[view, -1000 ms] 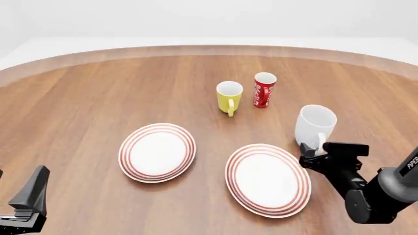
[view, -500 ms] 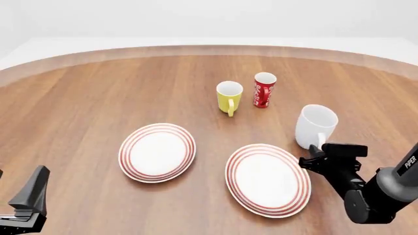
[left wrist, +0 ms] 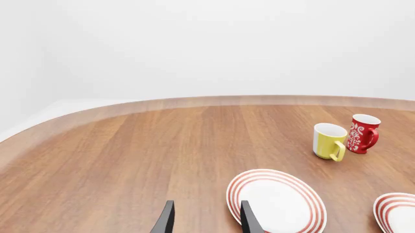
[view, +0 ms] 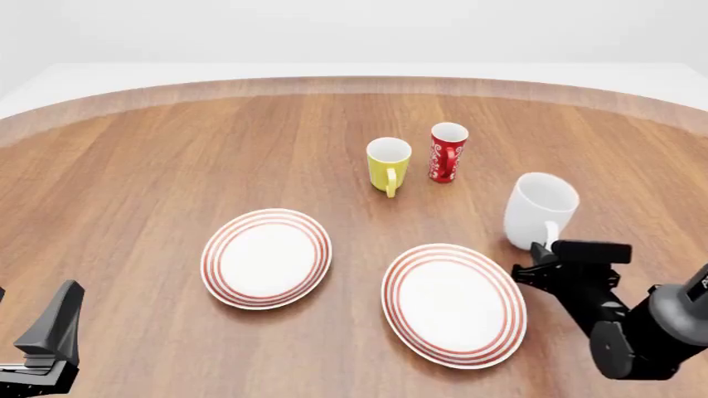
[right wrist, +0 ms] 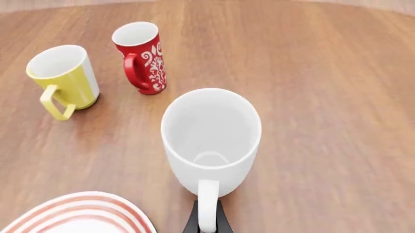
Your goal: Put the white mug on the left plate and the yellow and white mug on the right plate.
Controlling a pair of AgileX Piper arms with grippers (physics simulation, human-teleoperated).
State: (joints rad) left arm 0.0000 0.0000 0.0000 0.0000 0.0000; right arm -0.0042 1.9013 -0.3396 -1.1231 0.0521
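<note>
Neither mug is on a plate, so both placements are left to do. The white mug stands upright on the table just beyond the right plate, at that plate's far right edge, with its handle turned back toward the arm. The right gripper is at that handle, and the wrist view shows its dark fingers lying close on either side of the loop; I judge them closed on the handle, and the mug looks not yet lifted. The yellow and white mug stands well beyond the right plate, with a red cup just beside it. The left plate is bare, as is the right plate. The left gripper hovers near the left plate, fingers parted and holding nothing.
</note>
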